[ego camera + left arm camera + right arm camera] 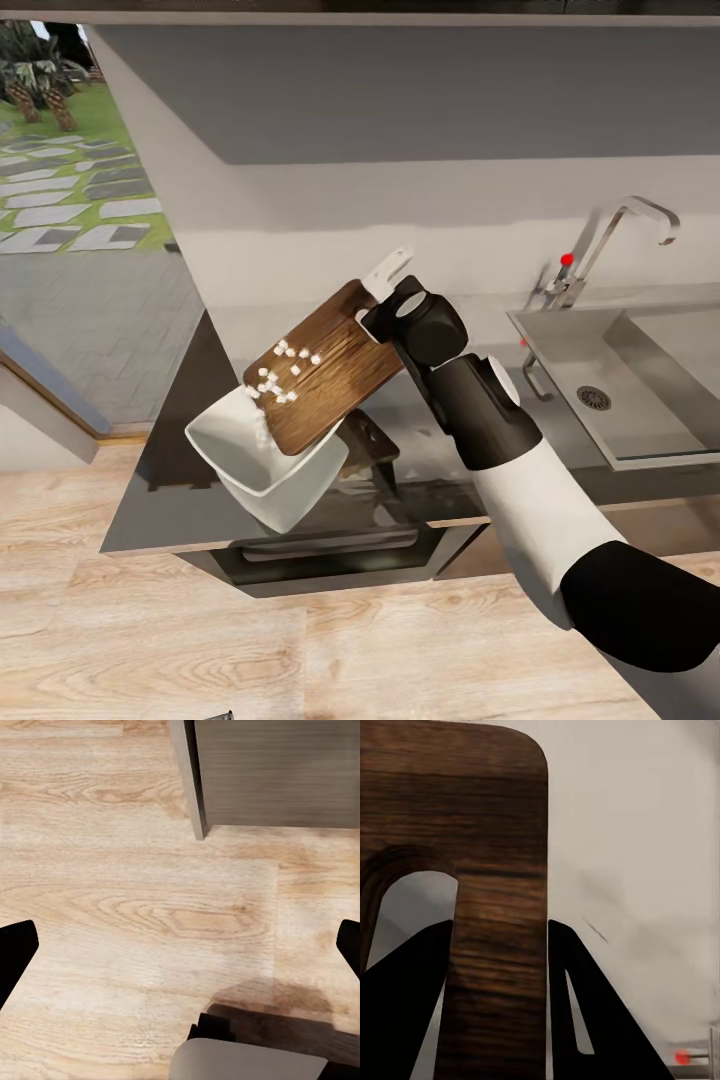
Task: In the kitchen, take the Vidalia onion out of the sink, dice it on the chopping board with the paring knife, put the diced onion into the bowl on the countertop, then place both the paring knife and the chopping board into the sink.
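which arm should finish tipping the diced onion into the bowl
Right. The right gripper is shut on the chopping board beside its handle slot, holding it tilted over the bowl with onion pieces sliding down. The left gripper is open, facing the wooden floor.

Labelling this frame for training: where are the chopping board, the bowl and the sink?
chopping board [335, 375]: head view, its bare wooden face.
bowl [285, 490]: head view, its outer white wall.
sink [655, 375]: head view, the basin's steel floor.
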`<state>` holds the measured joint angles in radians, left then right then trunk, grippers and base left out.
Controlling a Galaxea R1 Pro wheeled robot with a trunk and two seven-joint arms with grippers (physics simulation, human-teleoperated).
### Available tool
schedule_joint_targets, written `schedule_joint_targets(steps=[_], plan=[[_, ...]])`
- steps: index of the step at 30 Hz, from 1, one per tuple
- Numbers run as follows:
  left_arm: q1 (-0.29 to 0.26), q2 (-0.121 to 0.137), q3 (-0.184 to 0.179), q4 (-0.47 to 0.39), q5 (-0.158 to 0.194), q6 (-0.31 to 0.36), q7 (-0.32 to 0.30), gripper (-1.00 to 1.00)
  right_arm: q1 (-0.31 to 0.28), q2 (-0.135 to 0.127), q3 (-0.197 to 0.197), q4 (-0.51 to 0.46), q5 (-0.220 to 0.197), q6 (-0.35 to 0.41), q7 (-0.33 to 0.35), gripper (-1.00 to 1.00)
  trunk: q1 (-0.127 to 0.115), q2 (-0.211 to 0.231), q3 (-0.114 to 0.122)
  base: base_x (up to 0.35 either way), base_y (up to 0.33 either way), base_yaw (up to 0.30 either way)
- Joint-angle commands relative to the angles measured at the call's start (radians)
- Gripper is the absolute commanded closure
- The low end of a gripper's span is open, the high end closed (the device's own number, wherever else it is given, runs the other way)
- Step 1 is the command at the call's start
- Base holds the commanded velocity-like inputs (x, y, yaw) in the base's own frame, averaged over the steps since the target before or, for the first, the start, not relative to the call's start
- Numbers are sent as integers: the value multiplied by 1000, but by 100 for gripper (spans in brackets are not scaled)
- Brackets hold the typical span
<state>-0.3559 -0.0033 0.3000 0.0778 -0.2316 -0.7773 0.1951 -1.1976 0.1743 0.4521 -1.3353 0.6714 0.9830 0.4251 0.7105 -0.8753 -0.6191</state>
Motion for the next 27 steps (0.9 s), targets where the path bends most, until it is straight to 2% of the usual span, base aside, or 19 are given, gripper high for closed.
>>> schedule_joint_targets(steps=[1, 7, 10, 13, 22, 27], plan=[[-1, 0, 5, 4, -11, -5, 7, -100, 0, 0, 2, 36, -16, 10, 9, 100, 0, -1, -1, 0, 0, 0], [-1, 0, 5, 4, -11, -5, 7, -100, -20, 0, 2, 35, -24, 8, 16, 100, 0, -1, -1, 0, 0, 0], [-1, 0, 5, 4, -11, -5, 7, -100, -49, 0, 2, 34, -64, 10, 20, 100, 0, -1, -1, 0, 0, 0], [-1, 1, 5, 4, -11, -5, 7, -100, -57, 0, 2, 34, -83, 11, 22, 100, 0, -1, -1, 0, 0, 0], [-1, 2, 5, 4, -11, -5, 7, -100, -68, 0, 2, 33, -87, 11, 26, 100, 0, -1, -1, 0, 0, 0], [-1, 2, 5, 4, -11, -5, 7, -100, -89, 0, 3, 33, -86, 12, 69, 100, 0, -1, -1, 0, 0, 0]])
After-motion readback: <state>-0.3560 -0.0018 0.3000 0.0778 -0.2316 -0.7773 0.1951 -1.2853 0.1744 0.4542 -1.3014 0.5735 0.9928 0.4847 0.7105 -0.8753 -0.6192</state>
